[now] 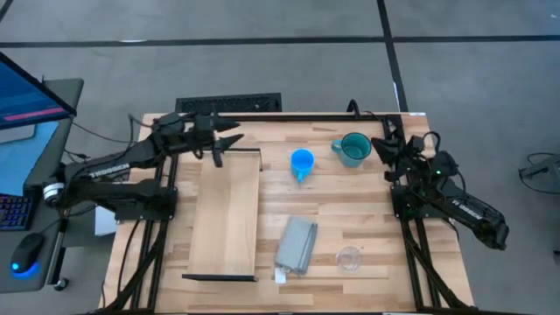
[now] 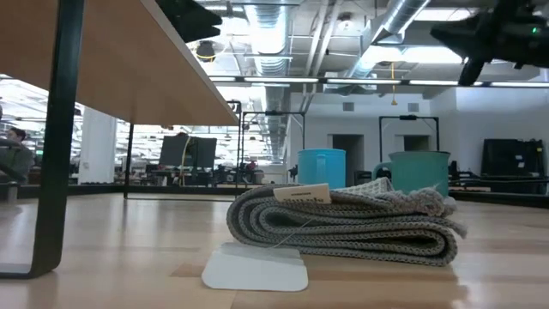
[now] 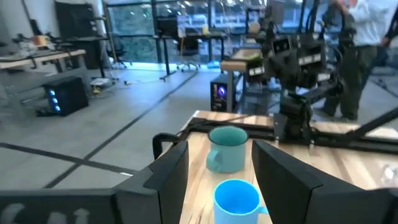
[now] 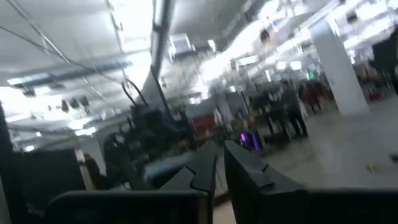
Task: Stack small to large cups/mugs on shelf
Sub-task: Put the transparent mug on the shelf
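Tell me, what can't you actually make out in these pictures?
- Clear cup: high view shows it faintly; whether anything is inside is too small to tell.
- Blue mug and teal mug: in the low view the folded grey cloth hides their bases.
- Right wrist view: blurred; no cups visible.
- Shelf: cut off by the low view's top edge.

The slatted wooden tabletop (image 1: 350,197) carries a long pale shelf (image 1: 226,214) on dark legs. A blue mug (image 1: 302,162), teal mug (image 1: 353,150), folded grey cloth (image 1: 297,244) and clear cup (image 1: 349,258) stand directly on it.
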